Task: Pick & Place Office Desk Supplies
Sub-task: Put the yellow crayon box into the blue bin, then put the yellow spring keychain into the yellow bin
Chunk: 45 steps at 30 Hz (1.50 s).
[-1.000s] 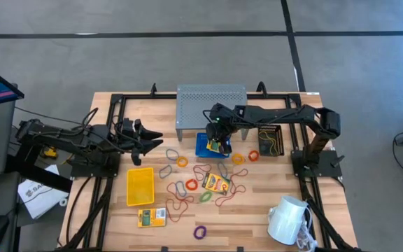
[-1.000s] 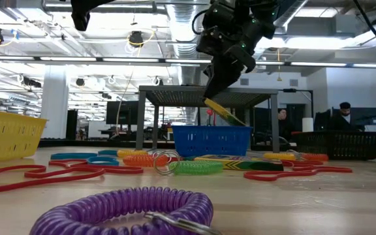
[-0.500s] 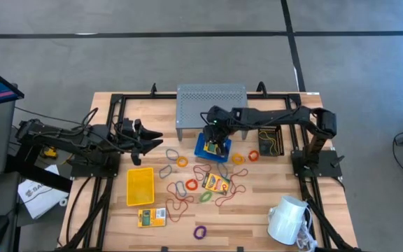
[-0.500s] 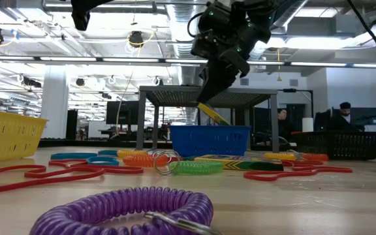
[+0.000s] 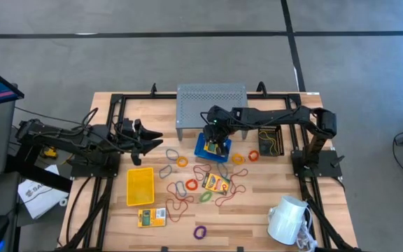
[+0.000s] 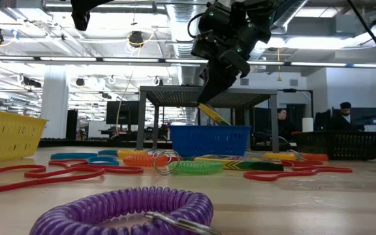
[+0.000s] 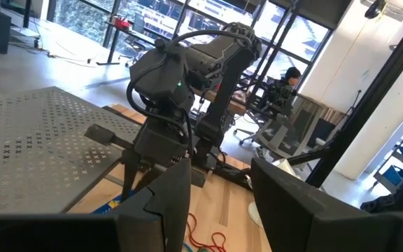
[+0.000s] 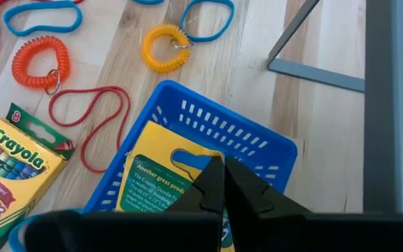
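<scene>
Right wrist view shows the right pincer [image 8: 222, 183] with its two dark fingers pressed together on the upper edge of a yellow printed packet [image 8: 161, 187]; nothing else is in the grip. Directly beneath the pincer, the packet hangs tilted, its lower part already inside the blue bin [image 8: 212, 133]. Its long axis runs down and away from the fingertips toward the bin floor, slanted rather than flat. Judged from this, the coming move turns on that relation: the packet is straight below the pincer and over the bin, so a release should drop it inside. The tilt could leave it propped against the bin wall.

Appearance of the packet: yellow card with a green printed panel and a hanging slot near the top.

Just beyond the bin, still near the right pincer, lie a second yellow crayon packet [image 8: 9, 171], an orange coil loop [image 8: 42, 61], a yellow coil loop [image 8: 165, 47] and thin red loops [image 8: 93, 119] on the wooden tabletop [image 8: 313, 119].

Well apart from the right pincer, the left pincer [image 5: 149, 138] waits, jaws partly open and empty, above the tabletop beside the yellow bin [image 5: 140, 185]. The right arm is clearly the nearer one.
</scene>
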Motion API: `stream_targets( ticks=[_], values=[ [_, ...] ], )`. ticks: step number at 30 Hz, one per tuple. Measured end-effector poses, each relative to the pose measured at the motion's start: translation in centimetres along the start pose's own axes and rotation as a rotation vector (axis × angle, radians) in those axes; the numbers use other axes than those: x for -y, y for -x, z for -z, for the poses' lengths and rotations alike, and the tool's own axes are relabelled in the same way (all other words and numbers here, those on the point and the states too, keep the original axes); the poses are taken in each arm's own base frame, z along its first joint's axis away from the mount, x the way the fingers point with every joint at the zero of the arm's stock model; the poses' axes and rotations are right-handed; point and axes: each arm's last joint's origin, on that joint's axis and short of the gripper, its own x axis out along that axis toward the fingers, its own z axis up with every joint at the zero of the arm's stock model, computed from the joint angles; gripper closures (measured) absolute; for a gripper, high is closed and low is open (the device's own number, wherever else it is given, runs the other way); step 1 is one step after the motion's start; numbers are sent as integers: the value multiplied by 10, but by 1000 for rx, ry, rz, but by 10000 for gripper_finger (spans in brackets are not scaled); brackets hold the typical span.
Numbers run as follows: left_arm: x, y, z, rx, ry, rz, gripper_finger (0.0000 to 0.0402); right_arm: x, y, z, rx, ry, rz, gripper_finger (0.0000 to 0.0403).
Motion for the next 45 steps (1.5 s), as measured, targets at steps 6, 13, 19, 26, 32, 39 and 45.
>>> stream_targets(
  ticks=[6, 13, 19, 26, 32, 39, 45],
  values=[
    [0, 0, 0, 0, -1, 0, 257, -1, 0, 2, -18, -10, -8, 403],
    [0, 0, 0, 0, 0, 0, 257, -1, 0, 2, -25, -31, -10, 400],
    [0, 0, 0, 0, -1, 0, 257, -2, 0, 2, -27, -56, -12, 375],
    [0, 0, 0, 0, -1, 0, 257, -2, 0, 2, -25, -56, -14, 332],
    [0, 0, 0, 0, 0, 0, 257, -2, 0, 2, -22, -92, -14, 297],
    [1, 0, 0, -12, 0, 29, 257, -5, 19, -22, -4, -115, -62, 274],
    [3, 0, 1, -45, 24, 101, 257, -11, 50, -58, 44, -94, -69, 279]
  ],
)
